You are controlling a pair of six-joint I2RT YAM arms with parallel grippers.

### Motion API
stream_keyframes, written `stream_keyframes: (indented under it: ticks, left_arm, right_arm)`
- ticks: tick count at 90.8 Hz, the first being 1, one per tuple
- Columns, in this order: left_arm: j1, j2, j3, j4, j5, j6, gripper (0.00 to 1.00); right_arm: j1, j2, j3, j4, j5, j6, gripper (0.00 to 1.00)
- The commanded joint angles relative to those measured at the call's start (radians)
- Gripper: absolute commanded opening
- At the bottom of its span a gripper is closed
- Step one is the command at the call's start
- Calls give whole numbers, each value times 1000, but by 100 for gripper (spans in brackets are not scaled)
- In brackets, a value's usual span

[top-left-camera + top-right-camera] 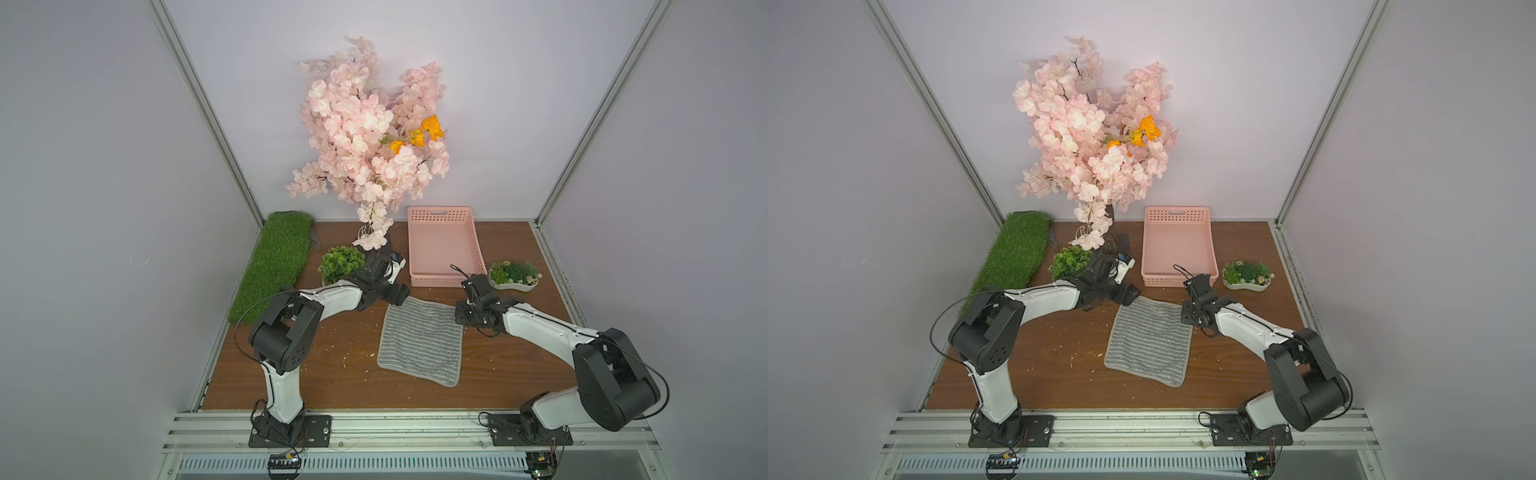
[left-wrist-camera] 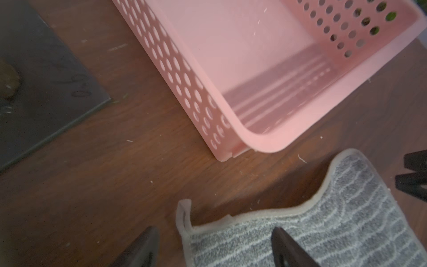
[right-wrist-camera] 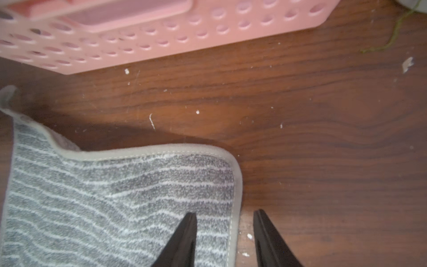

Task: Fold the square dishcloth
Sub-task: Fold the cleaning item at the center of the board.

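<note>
Soft grey square dishcloth [image 1: 419, 340], fuzzy, thinly white-striped, spread on brown wood-grain table [image 1: 332, 374] near perforated pink plastic basket [image 2: 265, 141]. Only in wrist views: left gripper [image 2: 214, 228] parted astride a curled far corner, right gripper [image 3: 226, 212] parted astride the other corner's plain edging, nothing gripped.

Grey striped dishcloth [image 1: 420, 340], flat, unfolded.

Left arm [image 1: 332, 296] and right arm [image 1: 540, 328]: white rounded shells, black joint housings, thin black cables [image 1: 236, 332] looped outside, black screwed base plates [image 1: 318, 428]. Right gripper [image 3: 225, 212]: black, tapered fingers [image 3: 182, 242].
</note>
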Motion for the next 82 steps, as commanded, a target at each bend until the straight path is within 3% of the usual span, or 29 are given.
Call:
stream_keyframes:
  ticks: [1,30,40,67,82]
  left_arm:
    - [-11,41,48,-88,22,71,78]
    - [-9,110,85,-117,-18,81,70]
    - [-2,118,90,-119,-29,75,60]
    - [1,108,64,-98,-7,36,3]
    - [1,61,-4,-50,-19,-15,0]
  right_arm:
    - [5,9,-12,29,17,3,43]
    - [4,86,-8,106,15,-27,43]
    - [2,117,16,109,32,-44,43]
    - [-8,184,87,99,65,-95,42]
    - [-28,200,107,102,56,-129,41]
